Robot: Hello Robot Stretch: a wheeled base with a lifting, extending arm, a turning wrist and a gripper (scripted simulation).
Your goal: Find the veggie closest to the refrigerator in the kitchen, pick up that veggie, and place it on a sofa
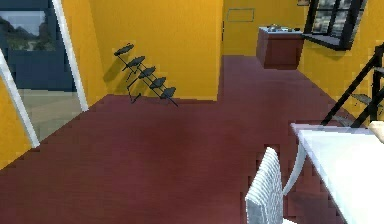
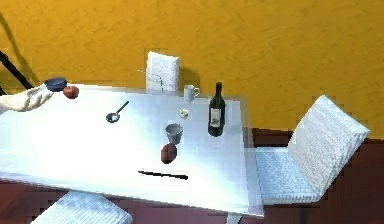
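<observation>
A small reddish-brown oval lump lies on the white table in the arm side view, just below a grey cup. Near the table's far left corner a small red round thing rests beside a dark bowl and a pale lump. A dark green bottle stands toward the table's right side.
A spoon, a mug and a thin dark utensil also lie on the table, with white chairs around it. Ahead, dark red floor leads past a black rack to a brown cabinet; a doorway is at the left.
</observation>
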